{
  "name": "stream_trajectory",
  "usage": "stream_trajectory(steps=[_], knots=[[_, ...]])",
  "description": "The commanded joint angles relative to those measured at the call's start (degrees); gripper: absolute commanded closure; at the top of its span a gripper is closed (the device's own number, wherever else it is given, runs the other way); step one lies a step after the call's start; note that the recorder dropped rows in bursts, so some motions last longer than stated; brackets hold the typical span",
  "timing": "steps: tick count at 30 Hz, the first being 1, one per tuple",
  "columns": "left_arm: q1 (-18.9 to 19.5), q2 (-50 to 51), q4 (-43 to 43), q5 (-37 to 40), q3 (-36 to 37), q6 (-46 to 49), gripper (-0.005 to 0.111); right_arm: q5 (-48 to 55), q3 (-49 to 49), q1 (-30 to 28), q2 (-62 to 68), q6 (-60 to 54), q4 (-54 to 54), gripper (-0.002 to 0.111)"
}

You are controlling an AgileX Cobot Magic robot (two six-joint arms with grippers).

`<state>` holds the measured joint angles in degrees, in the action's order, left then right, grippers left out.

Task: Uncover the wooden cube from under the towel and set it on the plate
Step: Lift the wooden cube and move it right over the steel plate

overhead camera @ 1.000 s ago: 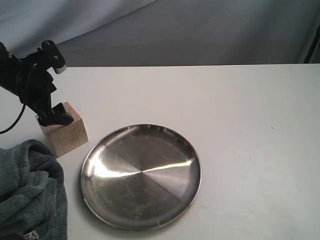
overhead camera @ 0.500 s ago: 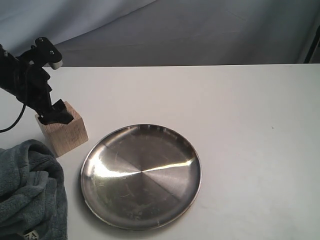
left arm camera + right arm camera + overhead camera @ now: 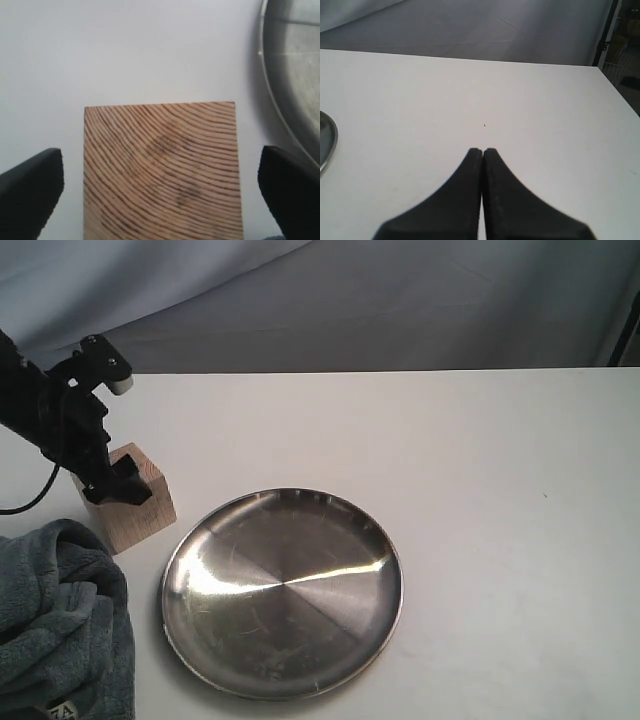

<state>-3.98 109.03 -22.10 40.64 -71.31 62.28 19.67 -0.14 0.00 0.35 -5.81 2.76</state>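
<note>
The wooden cube (image 3: 135,515) stands uncovered on the white surface (image 3: 480,490), at about 10 o'clock from the steel plate (image 3: 283,595) and just off its rim, not on it. The blue-grey towel (image 3: 55,630) lies bunched at about 7 o'clock from the cube and 8 o'clock from the plate; its nearest fold sits just beside the cube's lower corner, and whether they touch cannot be told. The left gripper (image 3: 118,485) is at the cube's top. In the left wrist view its fingers (image 3: 30,190) are spread to either side of the block, with a strip of bare surface showing between each finger and the wood, so nothing is pinched. The right gripper (image 3: 482,152) has its fingers pressed together on nothing, above open surface, with a sliver of the plate's rim at the edge of its view
</note>
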Motion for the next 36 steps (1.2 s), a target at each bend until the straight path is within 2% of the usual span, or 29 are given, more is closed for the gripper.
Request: stream_trajectory(steps=[1,12,14,17,20,21,22,27,31,36], knots=[[0.00,1.33,0.31,-3.95,0.30,-0.69,0.003,-0.01,0.14,0.04,-0.35,0.18,0.24,0.108],[0.00,6.55,-0.03,-5.05,0.30,-0.56,0.003,-0.01,0.14,0.04,-0.35,0.18,0.24,0.108],[0.00,6.79,-0.03,-6.94,0.30,-1.41,0.007,-0.01,0.14,0.04,-0.35,0.18,0.24,0.108],[0.00,6.46,-0.03,-8.15,0.30,-2.47,0.030,-0.01,0.14,0.04,-0.35,0.18,0.24,0.108],[0.00,5.74,-0.03,-7.65,0.30,-2.47,0.073,-0.01,0.14,0.04,-0.35,0.18,0.24,0.108],[0.00,5.43,-0.03,-7.40,0.30,-2.30,0.094,-0.01,0.14,0.04,-0.35,0.18,0.24,0.108],[0.00,5.13,-0.03,-7.27,0.30,-2.30,0.107,-0.01,0.14,0.04,-0.35,0.18,0.24,0.108],[0.00,1.92,-0.32,-7.39,0.30,-2.20,0.107,-0.01,0.14,0.04,-0.35,0.18,0.24,0.108],[0.00,-2.52,-7.20,-7.09,0.30,-2.20,0.107,-0.01,0.14,0.04,-0.35,0.18,0.24,0.108],[0.00,-8.56,-12.23,-1.08,0.30,-1.82,0.107,-0.01,0.14,0.04,-0.35,0.18,0.24,0.108]])
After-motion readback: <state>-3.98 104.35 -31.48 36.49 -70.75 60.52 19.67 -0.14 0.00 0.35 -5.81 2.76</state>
